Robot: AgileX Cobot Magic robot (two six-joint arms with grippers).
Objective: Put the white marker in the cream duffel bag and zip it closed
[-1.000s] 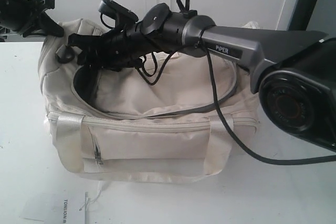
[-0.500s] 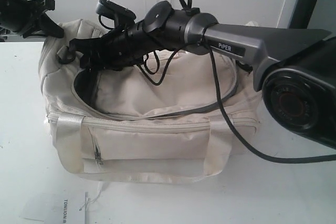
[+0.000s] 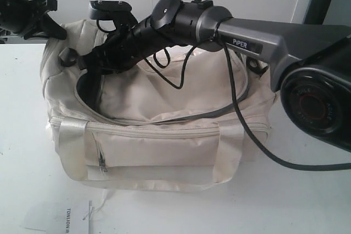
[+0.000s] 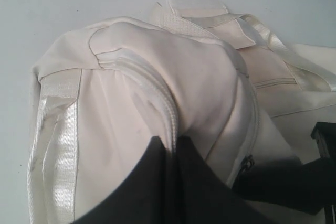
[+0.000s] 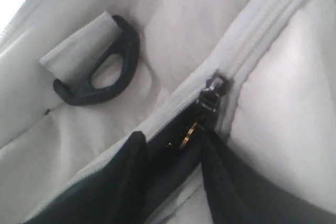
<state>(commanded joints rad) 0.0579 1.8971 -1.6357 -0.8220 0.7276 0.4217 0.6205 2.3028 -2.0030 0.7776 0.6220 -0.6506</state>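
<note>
- A big soft cream duffel bag (image 3: pixel 164 152) sits in the middle of a white table (image 3: pixel 22 135).
- Its curved top flap (image 3: pixel 181 89) is open at the left end.
- The right gripper (image 3: pixel 88 61) reaches across to that end. Its black fingers (image 5: pixel 121 192) are just by the small metal zip pull (image 5: pixel 211 92), near a dark plastic ring (image 5: pixel 100 72). I cannot tell if they pinch anything.
- The left gripper (image 3: pixel 48 26) is against the bag's far left corner. I cannot tell if it grips.

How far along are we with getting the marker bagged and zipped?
Done: no white marker in view, so probably inside, unconfirmed. In hand: the right gripper sits at the zip slider, fingers either side of its pull. Still to do: the cream duffel bag has its top zip open along most of its curve.
</note>
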